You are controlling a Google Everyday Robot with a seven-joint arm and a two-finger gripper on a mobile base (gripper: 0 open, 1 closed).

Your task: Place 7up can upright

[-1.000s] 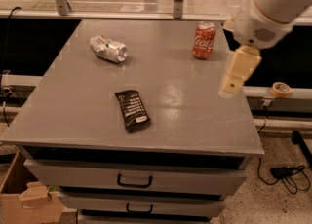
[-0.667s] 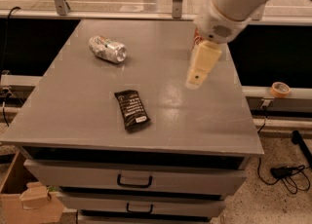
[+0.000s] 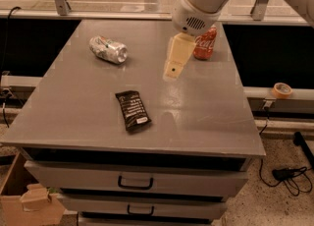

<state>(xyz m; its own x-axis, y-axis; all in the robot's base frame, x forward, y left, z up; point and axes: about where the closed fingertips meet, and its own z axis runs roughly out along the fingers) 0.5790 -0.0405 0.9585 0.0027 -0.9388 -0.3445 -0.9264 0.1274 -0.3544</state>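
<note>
The 7up can (image 3: 108, 49), silver-white with green and red marks and dented, lies on its side at the back left of the grey table (image 3: 78, 117). My gripper (image 3: 172, 72) hangs from the white arm above the middle of the table, to the right of the can and well apart from it. It holds nothing that I can see. The red Coca-Cola can (image 3: 205, 43) stands upright at the back right, partly hidden behind my arm.
A dark snack packet (image 3: 132, 110) lies flat near the table's front centre. Drawers (image 3: 135, 183) sit under the tabletop. A roll of tape (image 3: 281, 90) rests on a ledge to the right. A cardboard box (image 3: 29, 203) stands on the floor at the lower left.
My arm and gripper have swung left from the table's right edge to above its middle, closer to the 7up can. The cans and packet have not moved.
</note>
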